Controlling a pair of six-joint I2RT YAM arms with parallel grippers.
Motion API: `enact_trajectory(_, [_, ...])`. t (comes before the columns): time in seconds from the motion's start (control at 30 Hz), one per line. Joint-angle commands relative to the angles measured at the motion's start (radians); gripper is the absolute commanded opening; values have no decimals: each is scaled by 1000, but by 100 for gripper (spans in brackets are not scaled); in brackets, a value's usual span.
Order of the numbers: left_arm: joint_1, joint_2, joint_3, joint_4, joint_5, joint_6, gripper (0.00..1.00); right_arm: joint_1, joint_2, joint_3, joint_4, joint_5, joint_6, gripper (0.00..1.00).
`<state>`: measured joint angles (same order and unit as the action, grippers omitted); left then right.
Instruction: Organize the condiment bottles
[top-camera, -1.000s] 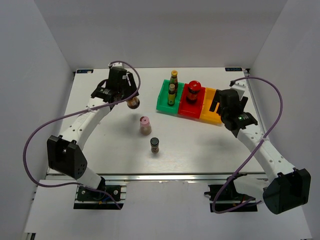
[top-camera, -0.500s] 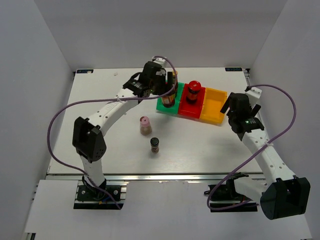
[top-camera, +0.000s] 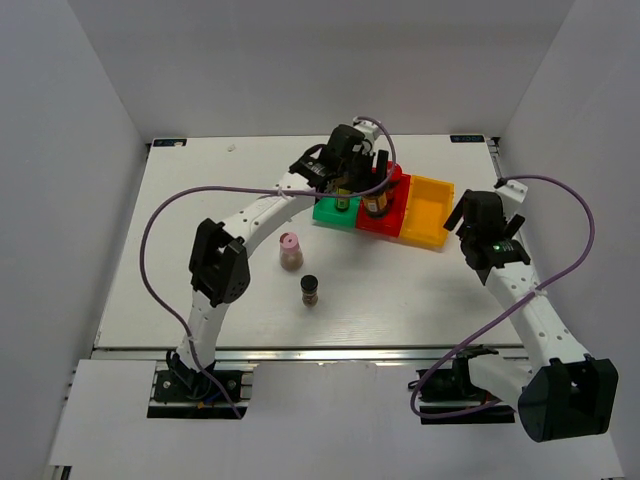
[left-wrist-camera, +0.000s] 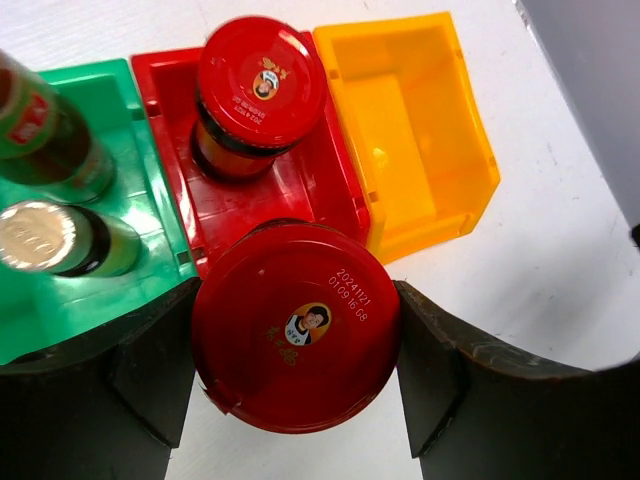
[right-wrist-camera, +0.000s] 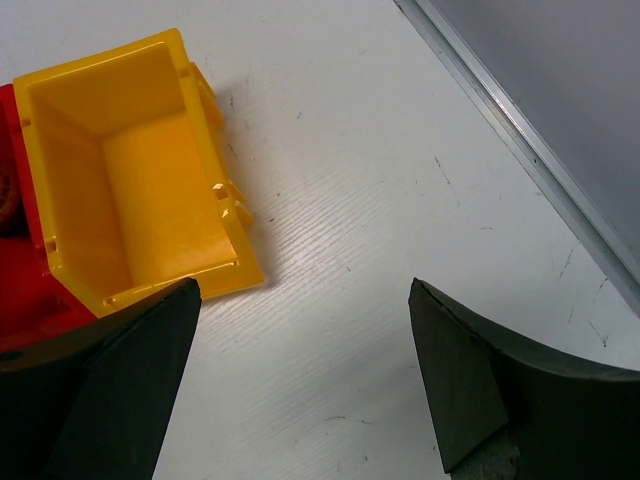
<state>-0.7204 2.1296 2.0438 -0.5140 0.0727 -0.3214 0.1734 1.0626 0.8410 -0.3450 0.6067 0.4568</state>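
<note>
The left hand (left-wrist-camera: 297, 372) grips a red-lidded jar (left-wrist-camera: 295, 335) over the red bin (left-wrist-camera: 318, 195), where a second jar (left-wrist-camera: 260, 85) stands.

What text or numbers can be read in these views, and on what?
"2024", then "0109 16": stamped code on the lid of the nearer red-lidded jar; remaining characters unclear.
Gold writing by that lid's logo: too small to read.
Logo on the farther red-lidded jar: too small.
White marks on the red label of the bottle: blurred.
</note>
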Motion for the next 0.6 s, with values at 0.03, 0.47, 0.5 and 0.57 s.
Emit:
enact_trajectory(0.03, [-17,6,85,123,23,16,23,-18,-24,-11,50,-7,-1,89])
enact_trajectory(0.47, [-59,110,105,192,-168,58,23,-28,-10,-29,75,-58,-21,89])
enact_trajectory(0.5, [-60,116,104,196,-172,58,23,-28,-10,-29,78,-61,-21,89])
enact_trajectory(0.57, [-60,121,107,201,-177,54,24,-29,-12,-31,78,-65,-24,89])
